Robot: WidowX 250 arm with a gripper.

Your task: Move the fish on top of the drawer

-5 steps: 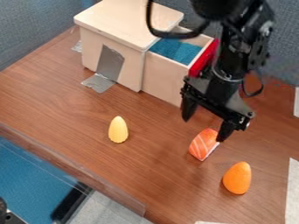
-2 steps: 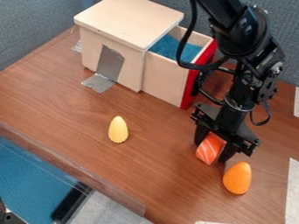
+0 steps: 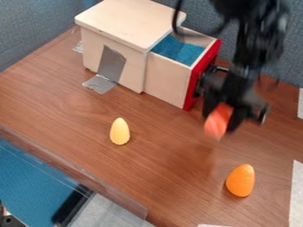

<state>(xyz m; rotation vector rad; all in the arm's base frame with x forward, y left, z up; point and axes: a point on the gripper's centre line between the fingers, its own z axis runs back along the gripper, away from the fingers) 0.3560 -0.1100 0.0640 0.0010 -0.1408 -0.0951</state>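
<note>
Fish and hand have risen from the worktop

The fish (image 3: pixel 219 120), low between the fingers a moment ago, has come up and toward the far side with the hand (image 3: pixel 223 116); the arm (image 3: pixel 254 42) has moved with them. The yellow piece, the egg and the drawer have stayed put.

The hand is closed on the fish, a black finger at either side, points down. Both are blurred by motion, so how firmly it grips I cannot tell. The fish hangs above the worktop (image 3: pixel 65 111), just right of and nearer than the drawer's red front (image 3: pixel 203 75).

The fish is an orange-pink block; its pale stripes are smeared now. The box (image 3: pixel 127 22) is smooth pale wood with a flat top and rounded corners, grey tape (image 3: pixel 111 64) running down its near side onto the brown wood-grain worktop. The drawer (image 3: pixel 165 80) stands pulled out to the right, with a blue textured lining (image 3: pixel 177 49).

The upright red front stands between hand and box. Well apart, to the left, lies a ridged yellow piece (image 3: pixel 119 131); nearer and to the right, a smooth orange egg (image 3: pixel 241 180).
</note>
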